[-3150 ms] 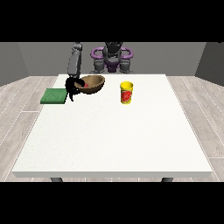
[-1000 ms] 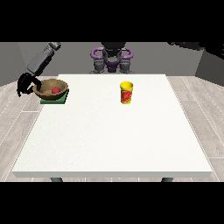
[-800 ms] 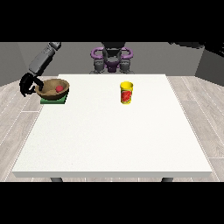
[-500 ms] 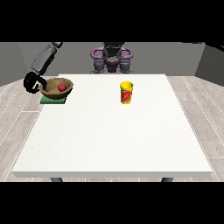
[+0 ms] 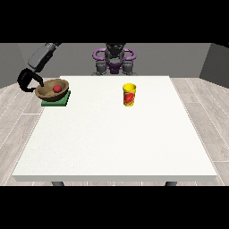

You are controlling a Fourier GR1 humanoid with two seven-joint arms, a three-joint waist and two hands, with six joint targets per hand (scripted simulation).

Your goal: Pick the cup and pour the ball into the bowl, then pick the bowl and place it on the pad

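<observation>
A brown bowl [image 5: 49,92] sits on the green pad [image 5: 57,101] at the table's back left, with the red ball [image 5: 57,88] inside it. The black hand at the view's left [image 5: 27,79] is at the bowl's left rim, its fingers and thumb curled round that rim. The yellow cup [image 5: 129,95] with a red label stands upright near the table's back middle, well apart from the hand. No second hand shows at the view's right.
The white table [image 5: 116,138] stretches wide towards the camera. The robot's body [image 5: 114,60] stands behind the table's far edge. The grey arm [image 5: 42,56] reaches down to the bowl from the upper left.
The hand carried the bowl with the ball leftwards from beside the pad onto the pad. Over the last second it only shifted slightly. The cup has not moved.
</observation>
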